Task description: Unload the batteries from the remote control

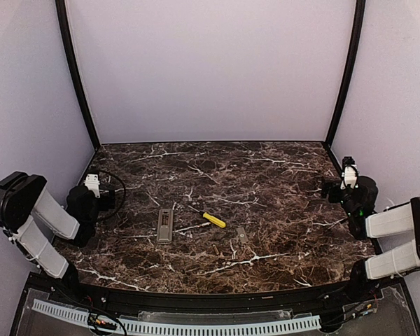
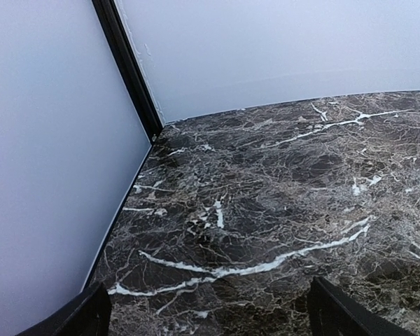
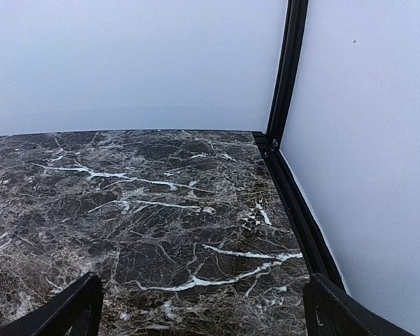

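The grey remote control lies flat near the table's front middle, its long side running front to back. A tiny tan cylinder that looks like one of the batteries lies on the marble to its right; the remote's bay is too small to read. My left gripper hovers at the left edge, well left of the remote. In its wrist view the left gripper is open over bare marble. My right gripper sits at the far right edge. The right gripper is also open and holds nothing.
A yellow-handled screwdriver lies just right of the remote. A small flat grey cover lies further right. White walls with black corner posts close the table on three sides.
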Controlling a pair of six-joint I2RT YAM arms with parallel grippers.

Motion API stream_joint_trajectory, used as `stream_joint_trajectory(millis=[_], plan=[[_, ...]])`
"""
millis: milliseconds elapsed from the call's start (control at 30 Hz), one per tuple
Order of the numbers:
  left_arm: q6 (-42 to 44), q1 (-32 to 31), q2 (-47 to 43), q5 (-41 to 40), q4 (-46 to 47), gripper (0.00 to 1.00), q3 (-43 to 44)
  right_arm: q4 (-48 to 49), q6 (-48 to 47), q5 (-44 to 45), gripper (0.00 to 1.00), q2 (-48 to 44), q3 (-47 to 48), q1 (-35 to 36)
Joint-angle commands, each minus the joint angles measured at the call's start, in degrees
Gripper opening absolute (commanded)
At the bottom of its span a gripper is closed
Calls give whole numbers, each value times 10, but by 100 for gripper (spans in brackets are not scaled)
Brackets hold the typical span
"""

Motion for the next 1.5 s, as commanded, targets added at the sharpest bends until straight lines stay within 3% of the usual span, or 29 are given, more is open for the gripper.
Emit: stream_joint_trajectory(millis=[0, 400, 567, 667, 900, 1467], plan=[[-3, 3, -2, 13, 20, 99, 4, 83, 7, -24, 99, 29, -3, -4], [-9, 15, 0, 32, 3, 98, 15, 144, -17, -46, 99, 112, 24, -30], [-13, 17, 0, 37, -3, 98, 18, 222, -21, -72, 99, 172, 12, -32], [-16, 19, 0, 33, -10, 99, 21, 182, -26, -85, 99, 168, 27, -33], [-29, 20, -1, -2, -21, 99, 26, 184, -21, -88, 99, 172, 29, -38], [-29, 20, -1, -4, -20, 99, 26, 189, -22, -85, 98, 173, 29, -37]])
